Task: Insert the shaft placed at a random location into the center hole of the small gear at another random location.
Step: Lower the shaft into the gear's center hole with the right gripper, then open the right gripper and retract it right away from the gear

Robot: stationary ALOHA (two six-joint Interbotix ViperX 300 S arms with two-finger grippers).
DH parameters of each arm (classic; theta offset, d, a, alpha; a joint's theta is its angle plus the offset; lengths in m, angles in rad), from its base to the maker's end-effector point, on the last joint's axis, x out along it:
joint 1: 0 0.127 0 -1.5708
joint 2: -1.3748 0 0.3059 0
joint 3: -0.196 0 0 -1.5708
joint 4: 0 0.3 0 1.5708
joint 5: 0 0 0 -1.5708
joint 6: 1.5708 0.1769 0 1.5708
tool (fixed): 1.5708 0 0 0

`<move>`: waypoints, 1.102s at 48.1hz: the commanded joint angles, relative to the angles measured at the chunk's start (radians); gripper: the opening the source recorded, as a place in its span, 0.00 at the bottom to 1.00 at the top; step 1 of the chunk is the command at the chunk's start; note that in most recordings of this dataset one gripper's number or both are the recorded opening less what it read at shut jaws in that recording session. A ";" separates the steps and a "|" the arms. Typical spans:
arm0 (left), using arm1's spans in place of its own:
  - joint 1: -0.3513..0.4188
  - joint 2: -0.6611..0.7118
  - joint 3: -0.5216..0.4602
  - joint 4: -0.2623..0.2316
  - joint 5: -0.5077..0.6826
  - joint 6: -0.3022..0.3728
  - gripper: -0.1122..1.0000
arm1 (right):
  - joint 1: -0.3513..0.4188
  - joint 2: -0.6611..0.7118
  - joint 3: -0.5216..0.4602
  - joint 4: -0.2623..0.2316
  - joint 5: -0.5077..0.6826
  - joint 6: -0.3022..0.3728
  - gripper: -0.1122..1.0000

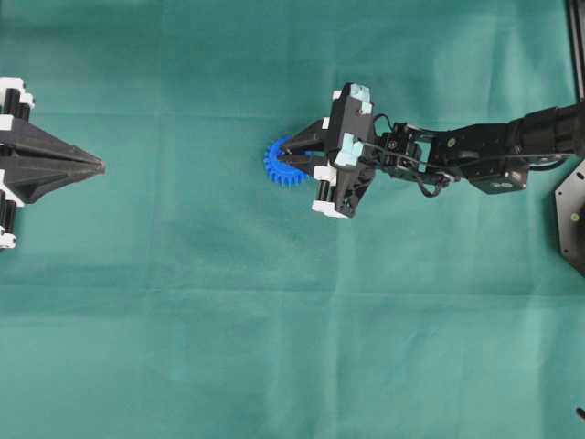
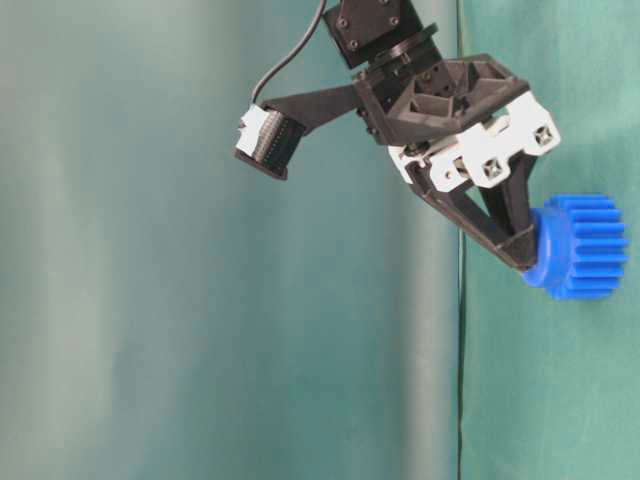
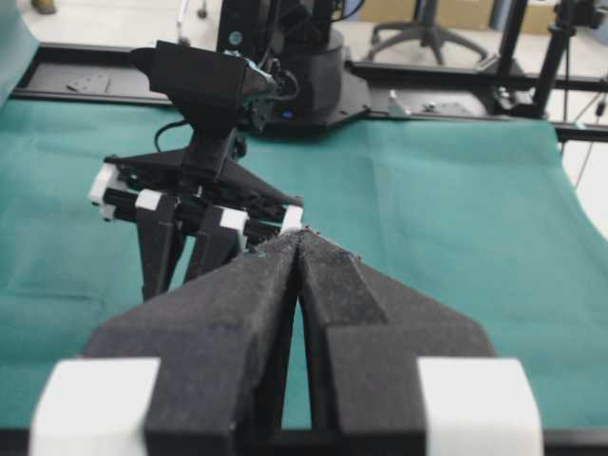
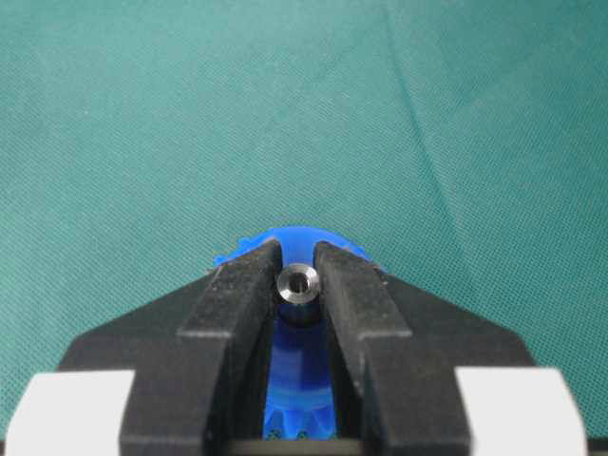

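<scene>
Gripping: the right gripper is clamping the shaft between its two black fingers, the shiny round end of the pin showing in the gap near the tips.
Shaft position: the shaft is sitting directly above the small gear in the right wrist view, with blue plastic showing behind and below it; whether it is entering the center hole cannot be told, since the pin and fingertips are covering the hub.
Small gear: it is lying on the green worktop near the middle of the overhead view, and the right gripper's tips are reaching onto its right part.
Table-level view: the fingertips are meeting the raised hub of the small gear.
Left gripper: it is resting at the left edge of the overhead view, well apart from the gear, its fingers pressed together with nothing between them.
</scene>
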 commanded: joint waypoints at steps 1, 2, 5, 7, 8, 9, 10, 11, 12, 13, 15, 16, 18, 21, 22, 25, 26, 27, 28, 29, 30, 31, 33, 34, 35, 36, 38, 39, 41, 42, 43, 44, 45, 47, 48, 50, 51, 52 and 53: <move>-0.002 0.003 -0.009 -0.003 -0.006 0.002 0.10 | -0.002 -0.012 -0.018 0.003 -0.005 0.000 0.25; -0.002 0.005 -0.009 -0.003 -0.006 0.002 0.10 | -0.002 -0.011 -0.018 0.002 -0.005 0.000 0.26; -0.002 0.003 -0.009 -0.003 -0.008 0.002 0.10 | -0.002 -0.012 -0.018 0.002 -0.005 0.002 0.37; -0.002 0.005 -0.009 -0.003 -0.006 0.002 0.10 | -0.002 -0.012 -0.020 0.002 -0.005 0.005 0.48; -0.002 0.003 -0.009 -0.003 -0.006 0.002 0.10 | -0.003 -0.011 -0.021 0.002 -0.003 0.006 0.54; -0.002 0.003 -0.009 -0.003 -0.008 0.002 0.10 | -0.002 -0.012 -0.021 0.002 -0.003 0.006 0.60; -0.002 0.003 -0.008 -0.003 -0.006 0.002 0.10 | -0.002 -0.014 -0.023 0.003 -0.002 0.006 0.67; -0.002 0.003 -0.009 -0.003 -0.006 0.002 0.10 | -0.002 -0.015 -0.023 0.002 0.000 0.008 0.72; -0.002 0.003 -0.009 -0.003 -0.006 0.002 0.10 | -0.003 -0.018 -0.025 0.002 0.000 0.008 0.76; -0.002 0.005 -0.009 -0.003 -0.006 0.002 0.10 | -0.002 -0.021 -0.023 0.002 0.002 0.008 0.80; -0.002 0.003 -0.009 -0.003 -0.006 0.002 0.10 | -0.002 -0.031 -0.023 0.002 0.006 0.008 0.83; -0.002 0.003 -0.009 -0.003 -0.006 0.002 0.10 | -0.002 -0.037 -0.025 0.002 0.008 0.008 0.83; -0.002 0.003 -0.009 -0.003 -0.006 0.002 0.10 | -0.002 -0.057 -0.023 0.002 0.015 0.008 0.81; -0.002 0.003 -0.009 -0.003 -0.006 0.002 0.10 | -0.002 -0.084 -0.023 0.002 0.026 0.002 0.78; -0.002 0.003 -0.009 -0.003 -0.008 0.002 0.10 | -0.003 -0.095 -0.023 0.000 0.031 0.000 0.77; -0.002 0.003 -0.009 -0.003 -0.006 0.002 0.09 | -0.002 -0.129 -0.023 -0.002 0.043 -0.005 0.78; -0.002 0.003 -0.009 -0.003 -0.008 0.002 0.10 | -0.002 -0.141 -0.023 -0.003 0.049 -0.006 0.78; -0.002 0.003 -0.009 -0.003 -0.006 0.002 0.10 | -0.003 -0.152 -0.023 -0.005 0.055 -0.008 0.78; -0.002 0.003 -0.009 -0.003 -0.006 0.000 0.10 | -0.002 -0.172 -0.023 -0.008 0.066 -0.011 0.78; -0.002 0.003 -0.009 -0.003 -0.008 0.002 0.09 | -0.002 -0.186 -0.023 -0.012 0.075 -0.011 0.78; -0.002 0.003 -0.009 -0.003 -0.006 0.000 0.10 | -0.002 -0.198 -0.023 -0.014 0.083 -0.012 0.78; -0.002 0.003 -0.009 -0.003 -0.006 0.000 0.09 | -0.003 -0.212 -0.023 -0.017 0.094 -0.015 0.78; -0.002 0.002 -0.009 -0.003 -0.008 0.000 0.09 | -0.002 -0.239 -0.025 -0.018 0.114 -0.021 0.78; -0.002 0.002 -0.009 -0.003 -0.006 0.000 0.10 | -0.002 -0.253 -0.025 -0.018 0.124 -0.025 0.78; -0.002 0.000 -0.009 -0.003 -0.006 0.000 0.10 | -0.002 -0.268 -0.023 -0.018 0.135 -0.028 0.78; -0.002 0.000 -0.009 -0.003 -0.006 0.000 0.10 | -0.002 -0.284 -0.023 -0.018 0.144 -0.031 0.78; -0.002 -0.005 -0.011 -0.003 -0.005 0.000 0.09 | -0.002 -0.310 -0.021 -0.018 0.163 -0.037 0.78; -0.002 -0.005 -0.011 -0.003 -0.005 0.000 0.10 | -0.002 -0.321 -0.020 -0.018 0.170 -0.040 0.78; -0.002 -0.008 -0.011 -0.003 -0.002 0.000 0.10 | 0.000 -0.344 -0.017 -0.018 0.181 -0.041 0.78; -0.002 -0.008 -0.011 -0.003 0.000 0.000 0.10 | 0.000 -0.350 -0.015 -0.018 0.184 -0.041 0.78; -0.002 -0.009 -0.011 -0.003 0.000 0.000 0.10 | 0.002 -0.356 -0.012 -0.018 0.189 -0.041 0.78; -0.002 -0.009 -0.011 -0.003 0.002 0.000 0.10 | 0.000 -0.360 -0.011 -0.018 0.190 -0.043 0.78; -0.002 -0.009 -0.011 -0.005 0.003 0.000 0.10 | 0.002 -0.364 -0.006 -0.018 0.192 -0.043 0.78; -0.002 -0.011 -0.011 -0.003 0.005 0.000 0.10 | 0.002 -0.370 0.000 -0.018 0.192 -0.043 0.78; -0.002 -0.011 -0.011 -0.003 0.005 0.000 0.09 | 0.002 -0.374 0.006 -0.018 0.192 -0.043 0.78; -0.002 -0.012 -0.011 -0.003 0.005 0.000 0.10 | 0.002 -0.382 0.015 -0.018 0.192 -0.043 0.78; -0.002 -0.012 -0.011 -0.003 0.003 0.000 0.10 | 0.002 -0.387 0.020 -0.018 0.193 -0.043 0.78; -0.002 -0.014 -0.011 -0.003 0.003 0.000 0.10 | 0.003 -0.394 0.026 -0.018 0.195 -0.043 0.78; -0.002 -0.014 -0.011 -0.003 0.005 0.000 0.10 | 0.003 -0.399 0.034 -0.018 0.195 -0.043 0.78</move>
